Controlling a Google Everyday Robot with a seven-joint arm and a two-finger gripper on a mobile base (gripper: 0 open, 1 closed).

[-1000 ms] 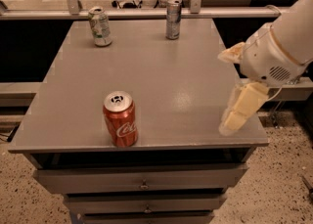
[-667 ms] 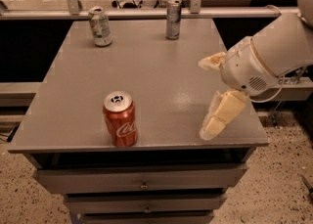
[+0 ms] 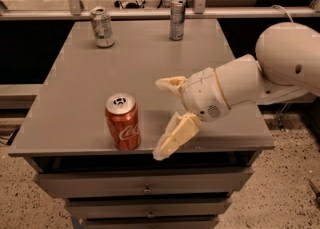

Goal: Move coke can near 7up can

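your gripper (image 3: 158, 119) hangs low over the front edge of the grey table (image 3: 165, 58). its two cream fingers (image 3: 176, 134) are spread wide, one higher and one lower, and the mouth is turned to the left. the coke can (image 3: 122, 122) stands upright just beside that mouth, a little past the fingertips, and it does not touch them. i judge the wide spread is there because the can must pass between the fingers before you close. the gap looks larger than the can body, so there is room. the white arm (image 3: 250, 80) comes in from the right, behind the gripper, so nothing stands between the mouth and the can.

the 7up can (image 3: 102, 27) is well apart from the gripper, upright, far beyond the coke can near the back left corner of the table. a slim silver can (image 3: 176, 19) also stands at the back, far beyond the upper finger.

the step in hand, as i judge it, is the approach for the grasp; nothing is pinched yet. for the next move, bring the fingers around the middle of the coke can. it stands near the front edge above the drawers (image 3: 145, 189), so a push from one fingertip could tip it or slide it off. after the grasp, the way to the 7up can goes over bare table, away from the slim silver can.
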